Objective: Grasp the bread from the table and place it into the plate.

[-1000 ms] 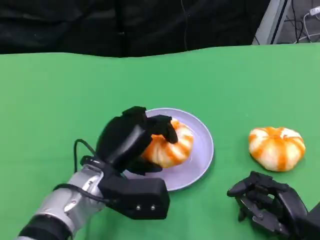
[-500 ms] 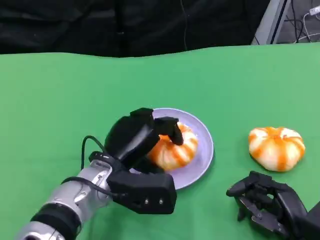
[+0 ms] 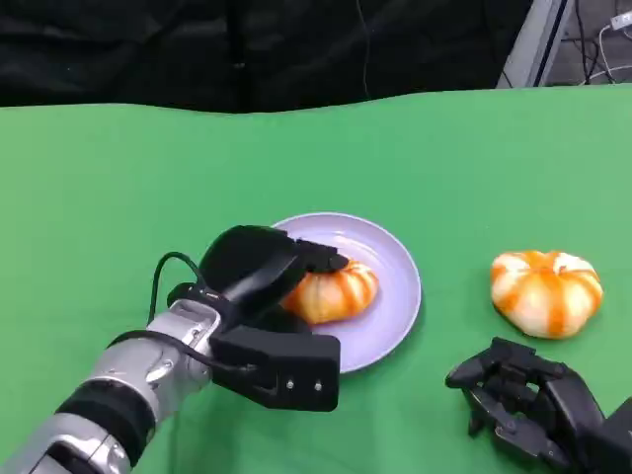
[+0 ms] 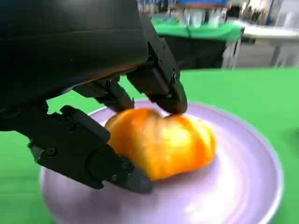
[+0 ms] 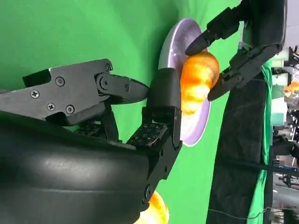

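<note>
Already on the lavender plate [image 3: 390, 296], the orange-and-white bread [image 3: 336, 289] lay on the plate's near-left part, its long axis running roughly left to right across the dish in the head view. The robot's left hand [image 3: 259, 272] was draped over the bread's left end, fingers [image 4: 161, 84] touching its top while a lower digit sat against its side on the plate, a loose pinch rather than a firm clamp, judging from the left wrist view. A second bread [image 3: 546, 290] sat on the green table [image 3: 118, 197], well apart to the right, just beyond the right hand [image 3: 528, 400], which rested empty near the table's edge with fingers partly curled and closed together. That right hand was plainly the nearer one to the second piece.
</note>
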`<state>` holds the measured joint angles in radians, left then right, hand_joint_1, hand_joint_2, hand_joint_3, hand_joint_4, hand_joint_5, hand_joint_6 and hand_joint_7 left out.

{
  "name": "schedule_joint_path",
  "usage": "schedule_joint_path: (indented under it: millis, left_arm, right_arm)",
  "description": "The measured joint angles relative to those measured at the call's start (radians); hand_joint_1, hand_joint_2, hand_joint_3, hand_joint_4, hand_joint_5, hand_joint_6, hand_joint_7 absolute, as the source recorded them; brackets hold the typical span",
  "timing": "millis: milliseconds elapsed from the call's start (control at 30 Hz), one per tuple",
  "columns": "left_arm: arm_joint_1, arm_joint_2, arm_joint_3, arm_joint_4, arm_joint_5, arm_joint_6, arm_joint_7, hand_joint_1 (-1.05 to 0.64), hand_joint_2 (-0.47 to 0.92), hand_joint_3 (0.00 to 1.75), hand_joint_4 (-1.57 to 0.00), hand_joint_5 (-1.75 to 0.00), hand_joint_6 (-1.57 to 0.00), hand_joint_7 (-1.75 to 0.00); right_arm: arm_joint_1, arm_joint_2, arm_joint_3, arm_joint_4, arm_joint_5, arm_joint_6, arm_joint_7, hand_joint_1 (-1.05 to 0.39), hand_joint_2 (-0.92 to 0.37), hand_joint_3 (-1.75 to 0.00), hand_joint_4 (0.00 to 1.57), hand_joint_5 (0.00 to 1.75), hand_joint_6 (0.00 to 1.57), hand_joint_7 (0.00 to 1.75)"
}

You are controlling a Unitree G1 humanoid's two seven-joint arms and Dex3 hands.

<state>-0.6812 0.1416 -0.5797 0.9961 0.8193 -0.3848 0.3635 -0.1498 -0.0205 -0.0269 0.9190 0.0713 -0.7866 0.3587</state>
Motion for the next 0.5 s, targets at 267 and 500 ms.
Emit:
schedule_joint_path:
  millis: [267, 500]
  left_arm:
    - [0.0, 0.016, 0.002, -0.038, -0.037, -0.001, -0.078, -0.86, 0.92, 0.43, -0.12, 0.0, -0.29, 0.0]
    - [0.03, 0.035, 0.098, -0.119, -0.234, -0.043, -0.317, -0.91, 0.92, 0.64, -0.06, -0.01, -0.23, -0.01]
  right_arm:
    - [-0.001, 0.0, -0.002, 0.003, 0.002, -0.002, 0.007, -0.25, -0.92, -0.44, 0.65, 1.71, 0.8, 0.95]
    - [-0.001, 0.0, -0.002, 0.002, 0.002, -0.002, 0.01, -0.23, -0.92, -0.47, 0.66, 1.71, 0.8, 0.95]
